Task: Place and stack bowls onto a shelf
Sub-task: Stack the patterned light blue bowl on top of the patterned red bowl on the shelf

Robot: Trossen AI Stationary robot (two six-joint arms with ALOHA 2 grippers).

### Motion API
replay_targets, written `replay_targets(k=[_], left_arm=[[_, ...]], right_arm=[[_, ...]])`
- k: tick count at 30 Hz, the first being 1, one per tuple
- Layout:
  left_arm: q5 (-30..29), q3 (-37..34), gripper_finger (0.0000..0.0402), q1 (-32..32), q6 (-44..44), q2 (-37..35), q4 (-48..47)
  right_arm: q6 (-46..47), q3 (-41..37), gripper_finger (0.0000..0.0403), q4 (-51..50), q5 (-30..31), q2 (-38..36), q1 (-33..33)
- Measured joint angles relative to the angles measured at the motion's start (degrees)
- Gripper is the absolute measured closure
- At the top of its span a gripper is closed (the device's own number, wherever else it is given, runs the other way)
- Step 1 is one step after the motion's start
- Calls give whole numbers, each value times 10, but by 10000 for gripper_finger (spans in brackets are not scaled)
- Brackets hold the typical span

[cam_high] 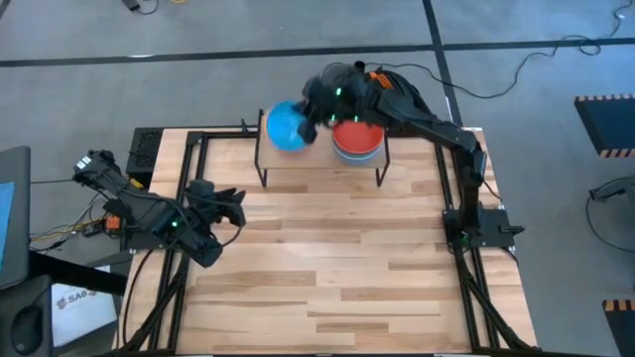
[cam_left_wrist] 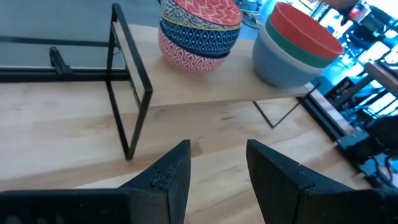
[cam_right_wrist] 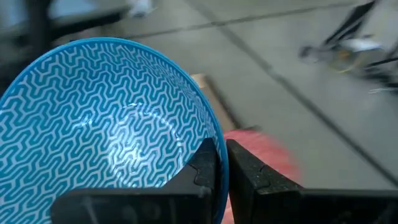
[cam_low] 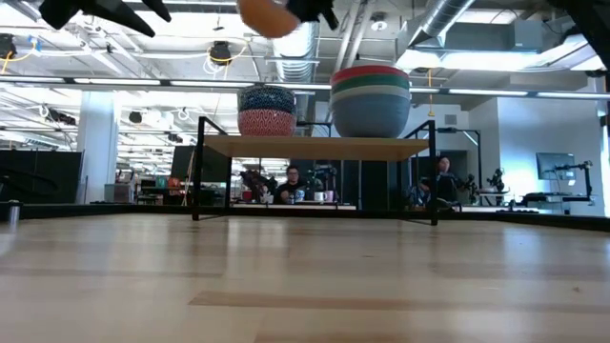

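Note:
A blue bowl with a white zigzag pattern inside hangs in the air over the left end of the shelf, with my right gripper shut on it. The low view shows its underside high above the board. Two stacks rest on the shelf: patterned bowls on the left, and a red bowl on green and light blue ones on the right. My left gripper stands open over the table's left part, with nothing between its fingers. My right gripper holds the blue bowl by its rim, on the side toward the table's right. One finger is inside the bowl and the other outside its wall. The fingers come from the table's right, slanting a little down. The bowl is lifted clear, its opening up.
The shelf's black metal legs stand on the wooden tabletop, which is bare in front of the shelf. Black frame rails run along the table's left and right sides. People sit in the room behind.

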Motion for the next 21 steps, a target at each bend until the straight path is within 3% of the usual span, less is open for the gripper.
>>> replay_targets(k=[3, 9, 21], left_arm=[[-1, 0, 262, 13, 5, 6, 14], [23, 0, 262, 41, 6, 15, 39], [62, 0, 262, 83, 21, 49, 72]], right_arm=[[-5, -13, 361, 46, 3, 9, -41], [-16, -18, 361, 28, -20, 42, -92], [-34, -16, 361, 48, -52, 86, -112]])
